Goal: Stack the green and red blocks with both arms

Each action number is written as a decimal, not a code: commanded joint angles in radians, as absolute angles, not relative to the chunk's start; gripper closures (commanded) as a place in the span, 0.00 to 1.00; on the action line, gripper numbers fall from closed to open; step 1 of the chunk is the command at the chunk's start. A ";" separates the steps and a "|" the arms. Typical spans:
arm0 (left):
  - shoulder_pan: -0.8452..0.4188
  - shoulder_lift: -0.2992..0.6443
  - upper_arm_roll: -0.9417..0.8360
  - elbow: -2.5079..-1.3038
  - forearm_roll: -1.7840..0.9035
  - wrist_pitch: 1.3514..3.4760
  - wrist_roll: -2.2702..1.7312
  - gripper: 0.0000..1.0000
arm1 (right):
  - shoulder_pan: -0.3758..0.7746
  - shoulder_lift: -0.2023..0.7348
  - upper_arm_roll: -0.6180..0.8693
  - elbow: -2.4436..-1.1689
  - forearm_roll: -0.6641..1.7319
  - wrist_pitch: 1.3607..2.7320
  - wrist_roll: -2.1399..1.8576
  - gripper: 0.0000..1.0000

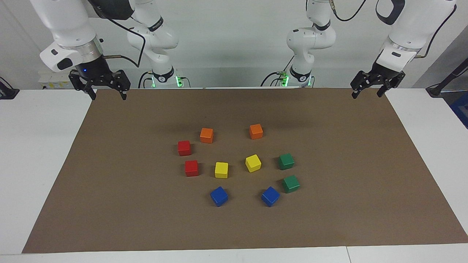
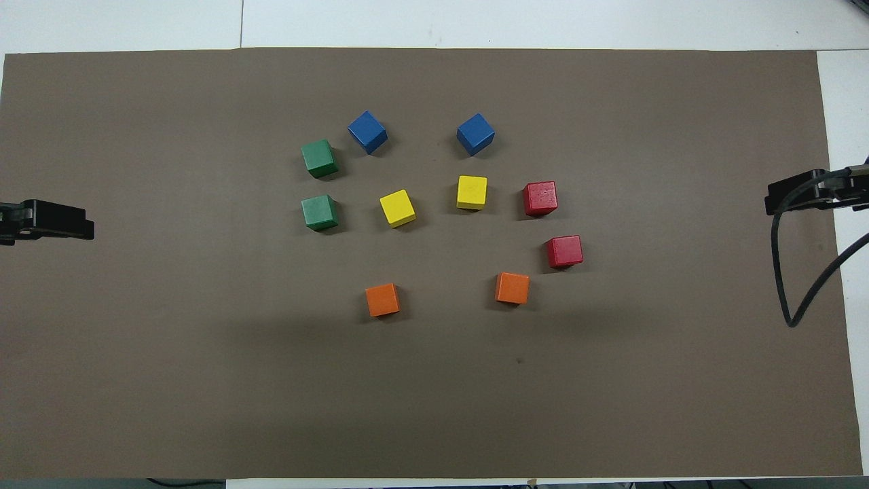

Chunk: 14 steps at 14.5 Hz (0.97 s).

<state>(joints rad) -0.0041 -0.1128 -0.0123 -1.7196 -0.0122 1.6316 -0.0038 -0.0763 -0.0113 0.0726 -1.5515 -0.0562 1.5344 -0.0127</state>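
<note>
Two green blocks lie apart on the brown mat toward the left arm's end, one (image 1: pixel 286 161) (image 2: pixel 319 212) nearer to the robots than the other (image 1: pixel 291 183) (image 2: pixel 319 158). Two red blocks lie apart toward the right arm's end, one (image 1: pixel 184 148) (image 2: pixel 565 250) nearer to the robots than the other (image 1: pixel 191 168) (image 2: pixel 540 198). My left gripper (image 1: pixel 367 95) (image 2: pixel 75 227) hangs open and empty over the middle of its side edge of the mat. My right gripper (image 1: pixel 108 96) (image 2: pixel 781 197) hangs open and empty over the middle of its side edge. Both arms wait, well away from the blocks.
Two orange cubes (image 1: pixel 206 135) (image 1: pixel 256 131) lie nearest to the robots. Two yellow cubes (image 1: pixel 221 170) (image 1: pixel 253 163) lie between the reds and greens. Two blue cubes (image 1: pixel 219 196) (image 1: pixel 270 196) lie farthest out. The brown mat (image 1: pixel 109 204) lies on a white table.
</note>
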 commanded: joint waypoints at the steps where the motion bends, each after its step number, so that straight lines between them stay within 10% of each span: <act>1: -0.008 -0.126 -0.014 -1.726 0.009 1.637 0.002 0.00 | -0.092 -0.017 0.077 -1.557 -0.032 1.532 -0.028 0.00; 14: 0.002 -0.135 -0.012 -1.738 0.003 1.641 -0.006 0.00 | -0.083 -0.021 0.080 -1.566 -0.002 1.529 -0.003 0.00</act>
<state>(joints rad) -0.0036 -0.1135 -0.0105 -1.7197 -0.0121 1.6316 -0.0040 -0.0735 -0.0113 0.0732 -1.5526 -0.0189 1.5326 -0.0108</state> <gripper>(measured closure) 0.000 0.000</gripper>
